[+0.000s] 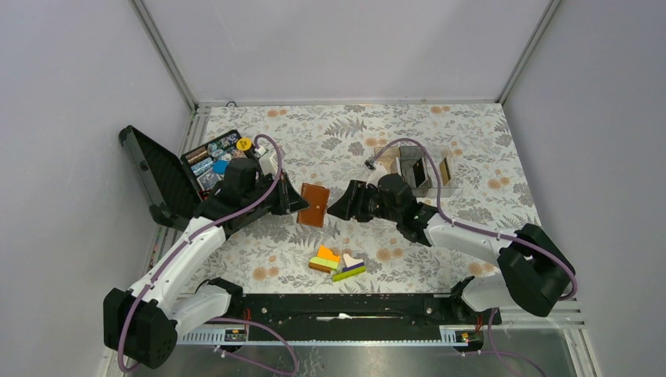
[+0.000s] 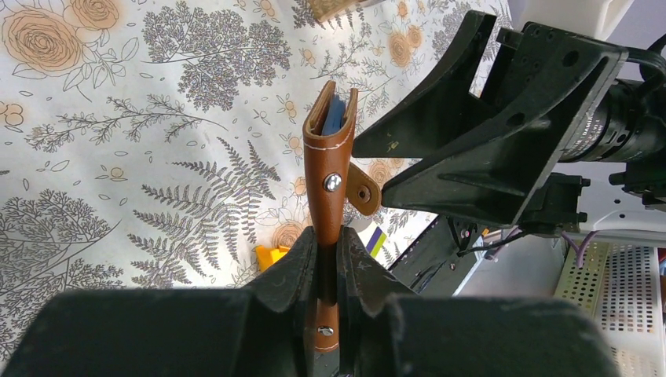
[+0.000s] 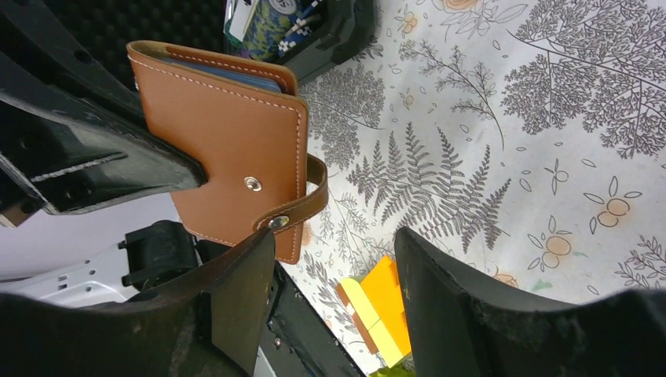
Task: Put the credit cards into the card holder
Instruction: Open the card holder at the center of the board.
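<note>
Enclosure: plain pale grey walls [image 1: 78,78] at left, back and right, with slanting aluminium posts [image 1: 163,51] in the upper corners. Table [image 1: 487,133] covered in a white cloth printed with grey ferns and orange flowers. Black rail [image 1: 314,302] along the bottom edge. Even, diffuse light.

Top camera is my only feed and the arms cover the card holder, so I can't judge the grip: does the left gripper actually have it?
Observer: Yes. In the left wrist view the left gripper is shut on one edge of the card holder, which sticks out edge-on from between its fingers.
Operator: Any card inside?
Observer: A blue card shows between the covers at the far, open edge.
Operator: And the right gripper?
Observer: The right wrist view shows the right gripper open, holding nothing. The snap tab is unfastened, close to one finger.
</note>
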You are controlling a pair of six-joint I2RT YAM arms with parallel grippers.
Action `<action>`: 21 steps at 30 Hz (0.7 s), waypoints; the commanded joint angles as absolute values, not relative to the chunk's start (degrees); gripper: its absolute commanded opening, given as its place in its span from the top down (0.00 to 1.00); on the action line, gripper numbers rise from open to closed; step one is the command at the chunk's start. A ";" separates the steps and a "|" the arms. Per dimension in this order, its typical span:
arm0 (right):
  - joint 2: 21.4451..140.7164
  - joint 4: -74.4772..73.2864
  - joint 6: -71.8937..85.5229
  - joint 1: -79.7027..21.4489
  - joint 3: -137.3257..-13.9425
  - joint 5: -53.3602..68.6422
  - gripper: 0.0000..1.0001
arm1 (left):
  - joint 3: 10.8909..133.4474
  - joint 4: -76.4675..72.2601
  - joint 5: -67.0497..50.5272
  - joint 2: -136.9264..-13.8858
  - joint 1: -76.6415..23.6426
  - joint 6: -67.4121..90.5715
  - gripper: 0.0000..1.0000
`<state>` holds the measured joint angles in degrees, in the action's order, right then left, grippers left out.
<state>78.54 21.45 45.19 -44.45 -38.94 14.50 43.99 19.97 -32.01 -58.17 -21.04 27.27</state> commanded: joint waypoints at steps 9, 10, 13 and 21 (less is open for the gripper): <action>82.13 23.27 46.26 -49.13 -46.57 13.21 0.38 | 44.37 18.02 -30.81 -57.27 -21.01 26.81 1.00; 82.57 22.46 46.34 -49.37 -46.92 12.47 0.39 | 44.38 18.02 -30.76 -57.16 -21.01 26.81 1.00; 83.30 18.56 46.27 -49.81 -47.91 7.84 0.45 | 44.38 18.10 -30.53 -56.90 -21.01 26.81 1.00; 81.87 13.35 44.96 -49.83 -47.20 0.90 0.94 | 44.30 18.02 -29.62 -57.61 -21.01 26.95 1.00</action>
<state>83.00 15.88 46.04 -49.47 -45.58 6.02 43.99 20.10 -30.98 -58.17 -21.06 27.24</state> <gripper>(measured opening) 0.165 0.112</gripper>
